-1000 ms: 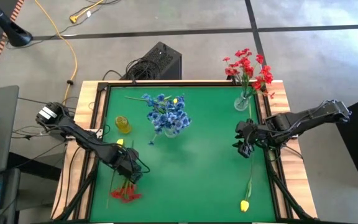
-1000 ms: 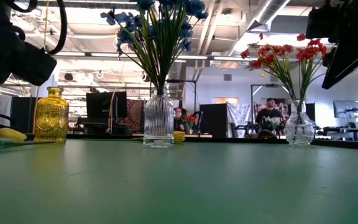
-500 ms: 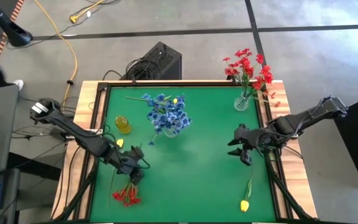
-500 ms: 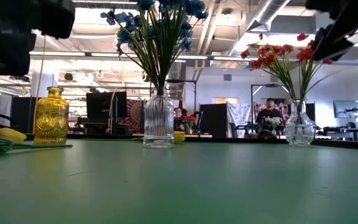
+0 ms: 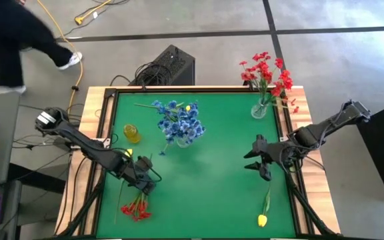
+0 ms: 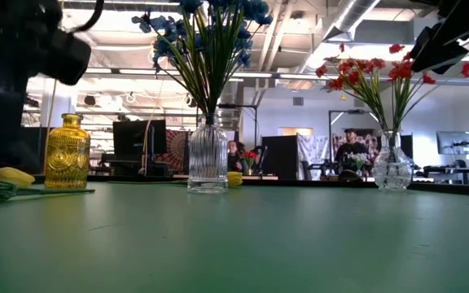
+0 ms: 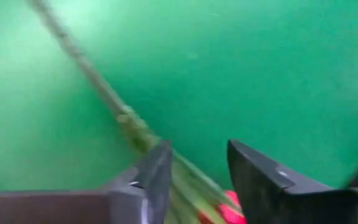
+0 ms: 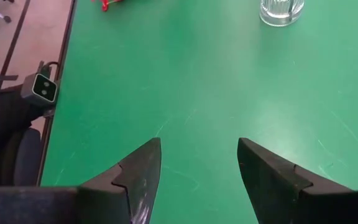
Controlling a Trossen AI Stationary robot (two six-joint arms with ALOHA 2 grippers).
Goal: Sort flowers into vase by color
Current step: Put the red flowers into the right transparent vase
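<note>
The left gripper [image 5: 144,185] hangs low over the near left part of the green counter [image 5: 212,180], its fingers [image 7: 157,177] spread to either side of the stems of the loose red flowers [image 5: 135,208]. In the left wrist view the green stems run straight through the gap between the two fingers, with a red bloom showing between them at the bottom of the view; whether either finger touches the stems cannot be told. The blooms lie on the counter just nearer than the fingers.

Across the counter, the right gripper [image 5: 257,165] hovers above the right side, its fingers [image 8: 143,168] spread wide with only bare green surface between them. A loose yellow flower [image 5: 263,219] lies nearer than these fingers, its stem reaching up toward them.

Beyond the left fingers stands a yellow vase [image 5: 132,133], with a yellow bud [image 6: 13,175] lying close beside it. Farther toward the middle, a ribbed clear vase [image 6: 208,155] holds the blue flowers [image 5: 179,121]. Beyond the right fingers, near the far right corner, a clear vase [image 5: 259,109] holds more red flowers [image 5: 267,71].

Past the counter's far left corner, a person [image 5: 19,33] in dark clothes walks on the floor.
</note>
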